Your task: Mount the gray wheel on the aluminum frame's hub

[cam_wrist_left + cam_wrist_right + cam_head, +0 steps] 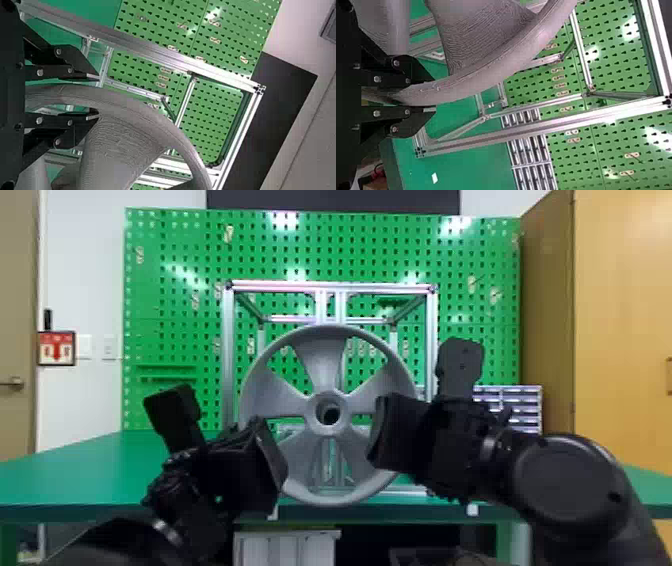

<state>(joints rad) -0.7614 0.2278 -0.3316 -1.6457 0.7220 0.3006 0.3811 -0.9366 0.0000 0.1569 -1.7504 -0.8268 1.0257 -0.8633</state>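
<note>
Here's the gray wheel [325, 357], upright in front of the aluminum frame [228, 350], above the near edge of the bench [75, 470]. My left gripper [277, 467] has its jaws clamped on the wheel's left side, my right gripper [380, 432] has its own clamped on the right. Behind the frame stands the green pegboard [170, 300].

Black left arm [105, 546], black right arm [637, 525], each wore a silver band [489, 447]; round cap [565, 482] right, pale screws [396, 63] dotted the fingers [421, 74]!
</note>
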